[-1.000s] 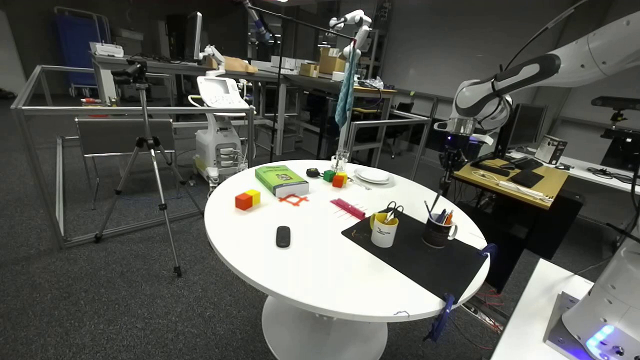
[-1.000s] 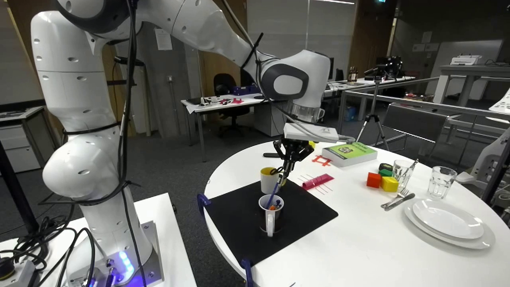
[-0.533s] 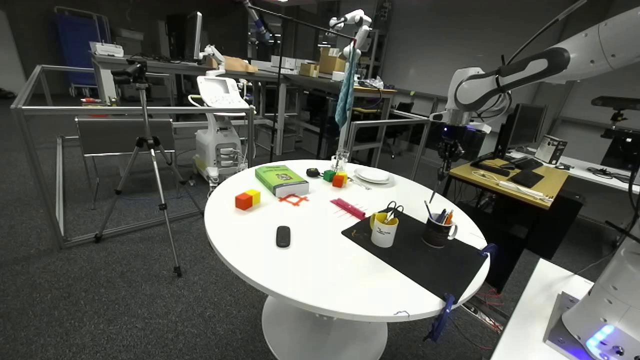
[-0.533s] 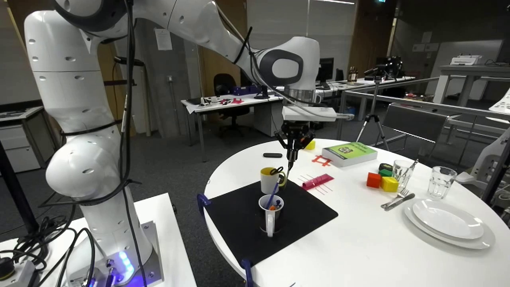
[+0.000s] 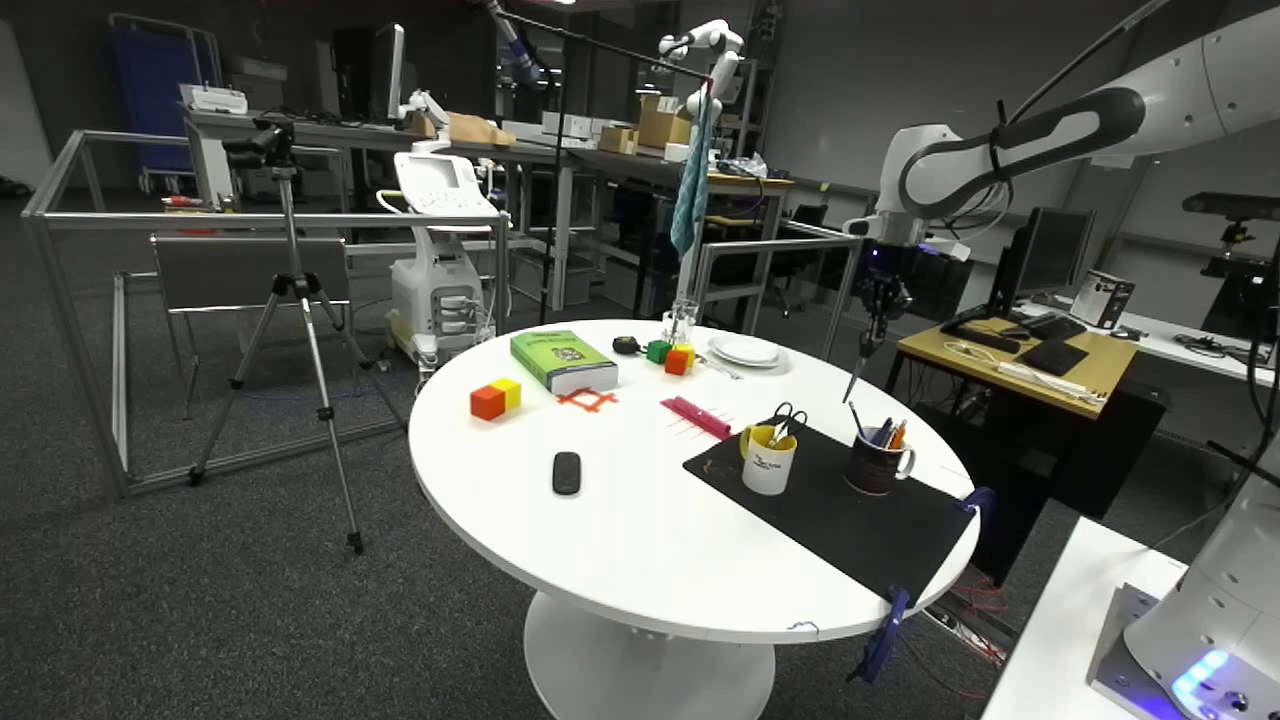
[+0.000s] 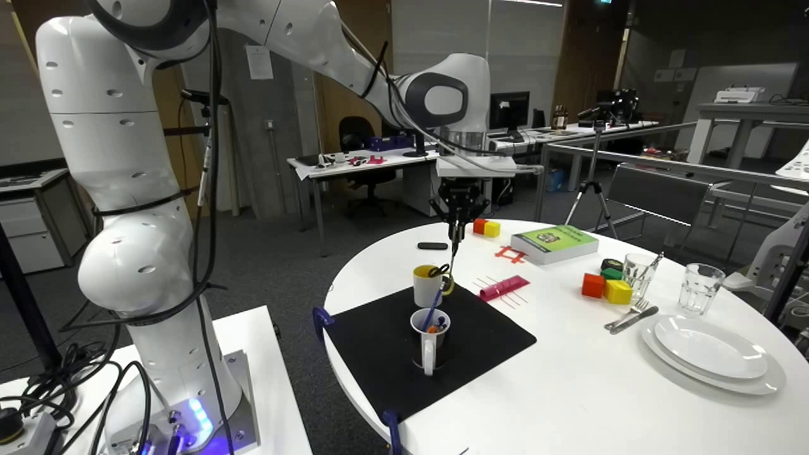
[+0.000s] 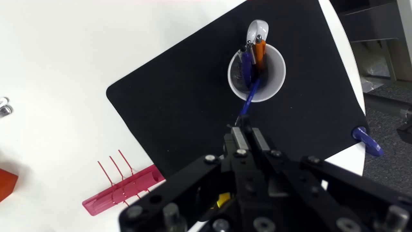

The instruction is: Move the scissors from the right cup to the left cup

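Note:
The right cup (image 5: pixel 872 475) is near-black with a white inside (image 7: pixel 278 79) and stands on the black mat holding pens; a blue pen (image 6: pixel 431 315) leans out. The left cup (image 5: pixel 768 472), pale with yellow inside, stands beside it in both exterior views (image 6: pixel 422 294). Dark-handled scissors (image 5: pixel 779 430) stand in the left cup. My gripper (image 5: pixel 864 350) hangs above the table near both cups. In the wrist view its fingertips (image 7: pixel 247 130) are nearly together around a thin dark item (image 7: pixel 245 123). That item points down as a thin spike (image 5: pixel 853 385); I cannot tell if it is scissors.
The black mat (image 6: pixel 493 344) lies on the round white table (image 5: pixel 620 500). A pink tube (image 7: pixel 128 190) with thin red sticks lies beside the mat. A green book (image 5: pixel 565 360), coloured blocks (image 6: pixel 593 285), glasses (image 6: pixel 701 287) and plates (image 6: pixel 711 347) stand further off. Blue clamps (image 6: pixel 393 433) grip the edge.
My gripper has risen and shifted left in the exterior views, carrying the thin dark item with it. The cups, the pens and the scissors in the left cup have not moved.

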Motion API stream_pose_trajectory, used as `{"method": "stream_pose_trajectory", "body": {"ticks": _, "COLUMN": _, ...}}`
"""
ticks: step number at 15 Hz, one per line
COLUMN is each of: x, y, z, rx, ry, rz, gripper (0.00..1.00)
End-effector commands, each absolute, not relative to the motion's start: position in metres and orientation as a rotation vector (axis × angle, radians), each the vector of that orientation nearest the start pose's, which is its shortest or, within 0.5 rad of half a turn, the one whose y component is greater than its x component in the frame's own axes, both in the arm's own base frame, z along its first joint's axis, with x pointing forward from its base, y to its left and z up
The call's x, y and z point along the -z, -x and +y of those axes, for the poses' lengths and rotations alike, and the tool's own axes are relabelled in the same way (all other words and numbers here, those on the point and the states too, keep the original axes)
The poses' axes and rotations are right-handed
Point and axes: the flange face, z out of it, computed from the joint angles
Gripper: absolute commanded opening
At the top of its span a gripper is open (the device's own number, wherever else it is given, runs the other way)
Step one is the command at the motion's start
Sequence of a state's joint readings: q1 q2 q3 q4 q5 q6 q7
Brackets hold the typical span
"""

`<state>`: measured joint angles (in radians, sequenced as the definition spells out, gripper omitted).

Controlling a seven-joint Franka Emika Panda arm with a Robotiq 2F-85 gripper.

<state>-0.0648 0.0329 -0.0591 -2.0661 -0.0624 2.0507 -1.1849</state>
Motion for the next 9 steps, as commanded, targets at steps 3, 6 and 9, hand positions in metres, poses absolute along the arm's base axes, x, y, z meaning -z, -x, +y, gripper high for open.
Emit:
{"method": "stream_pose_trajectory", "body": {"ticks": 3, "x": -0.430, "y": -0.540, "z": -0.044, "rx": -0.077, "ry": 2.805, "rz": -1.497, "gripper": 0.02}}
{"method": "stream_pose_trajectory", "body": {"ticks": 6, "x": -0.437, "y": -0.537, "z": -0.040, "rx": -0.064, "ry": 2.843, "rz": -1.455, "gripper": 0.02}}
{"method": "stream_pose_trajectory", "body": {"ticks": 9, "x": -0.428, "y": -0.545, "z": -0.041, "rx": -0.073, "ry": 2.824, "rz": -1.450, "gripper": 0.07}}
